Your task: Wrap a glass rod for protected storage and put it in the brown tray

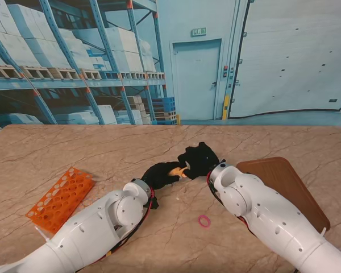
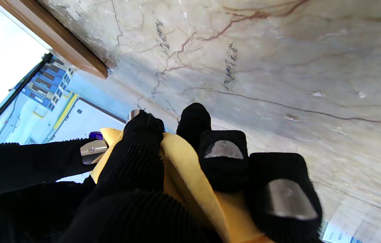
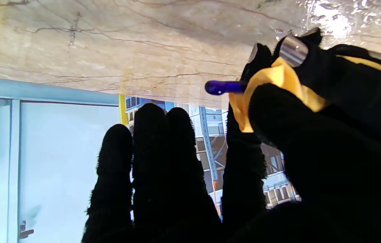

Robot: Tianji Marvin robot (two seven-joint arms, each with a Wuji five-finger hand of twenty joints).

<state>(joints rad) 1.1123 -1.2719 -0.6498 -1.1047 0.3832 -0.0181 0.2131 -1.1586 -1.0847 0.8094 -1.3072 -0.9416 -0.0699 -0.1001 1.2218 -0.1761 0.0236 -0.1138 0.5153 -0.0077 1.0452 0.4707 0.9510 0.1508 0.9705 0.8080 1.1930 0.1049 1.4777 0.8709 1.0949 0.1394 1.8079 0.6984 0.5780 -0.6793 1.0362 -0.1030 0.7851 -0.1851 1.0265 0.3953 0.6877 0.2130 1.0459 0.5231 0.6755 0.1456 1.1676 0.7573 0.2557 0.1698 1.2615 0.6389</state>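
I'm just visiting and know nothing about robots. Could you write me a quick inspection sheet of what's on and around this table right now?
Surface: marbled beige table, no spills seen.
Job's things: yellow wrap bunched between the two hands; blue rod tip pokes out of it; brown tray to the right.
Clutter: orange rack on the left; pink elastic ring nearer to me.
Hands: left robot hand, black-gloved, closed on the wrap; right robot hand beside the wrap, its four fingers straight, hold unclear.
Cables: red and black wires at the left wrist.
Surroundings: printed warehouse backdrop.
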